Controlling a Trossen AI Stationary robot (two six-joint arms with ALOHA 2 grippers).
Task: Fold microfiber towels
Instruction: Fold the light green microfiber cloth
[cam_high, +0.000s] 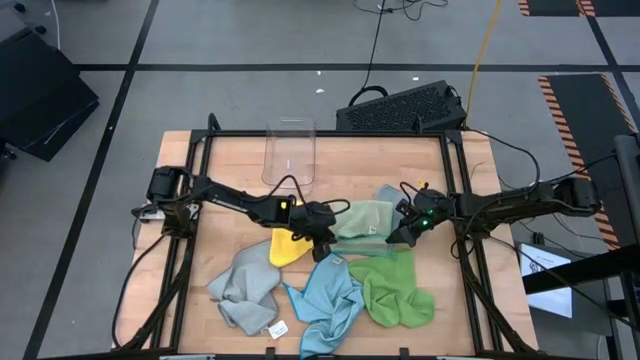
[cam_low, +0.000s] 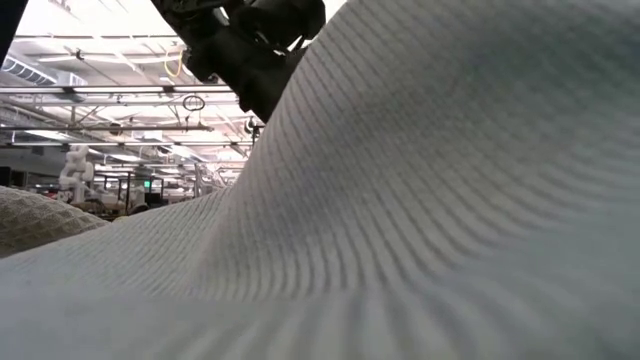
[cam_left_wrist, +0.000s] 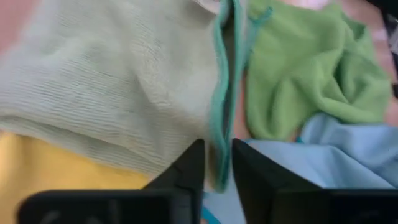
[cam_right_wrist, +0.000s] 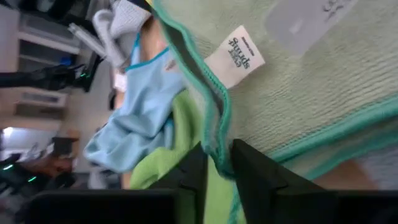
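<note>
Both pincers sit at the pale green towel in the middle of the table. The left pincer, slightly spread, has the towel's teal hem between its fingers. The right pincer, also slightly spread, straddles the hem at the opposite end, with the white tag just ahead. The bright green towel lies beside both.

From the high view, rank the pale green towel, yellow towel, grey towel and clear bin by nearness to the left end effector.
Measured from the left end effector, at mid-table:
1. Pale green towel, its edge right at the fingers.
2. Yellow towel, just beside, toward the left arm's side.
3. Grey towel and clear bin, front-left and back: too close to call.
</note>
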